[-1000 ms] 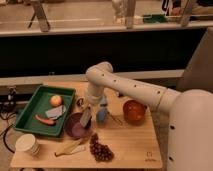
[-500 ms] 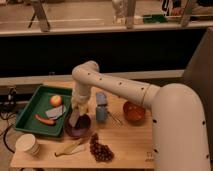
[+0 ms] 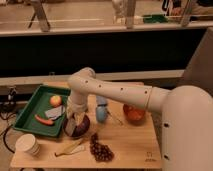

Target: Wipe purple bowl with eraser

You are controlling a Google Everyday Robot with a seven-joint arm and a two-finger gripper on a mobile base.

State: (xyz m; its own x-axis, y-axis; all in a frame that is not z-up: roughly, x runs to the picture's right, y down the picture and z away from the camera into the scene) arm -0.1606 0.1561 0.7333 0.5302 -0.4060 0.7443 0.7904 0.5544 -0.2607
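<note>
The purple bowl point(image 3: 80, 130) sits on the wooden table point(image 3: 130, 142), just right of the green tray. My arm bends over it from the right, and my gripper point(image 3: 75, 120) points down into the bowl's left half. It is shut on the eraser point(image 3: 74, 122), a small grey block held at the tip against the bowl's inside. The gripper hides most of the eraser and part of the bowl.
The green tray point(image 3: 27, 112) at left holds a round orange fruit point(image 3: 55, 100), a bluish-grey pad point(image 3: 54, 113) and a red-orange stick point(image 3: 44, 120). A light blue piece point(image 3: 101, 113) and the orange bowl point(image 3: 134, 114) stand to the right. Grapes point(image 3: 101, 150), a banana point(image 3: 70, 148) and a paper cup point(image 3: 27, 145) lie in front.
My arm has swung left and the gripper has moved across the purple bowl with the eraser, shifting from the bowl's right side to its left half.
</note>
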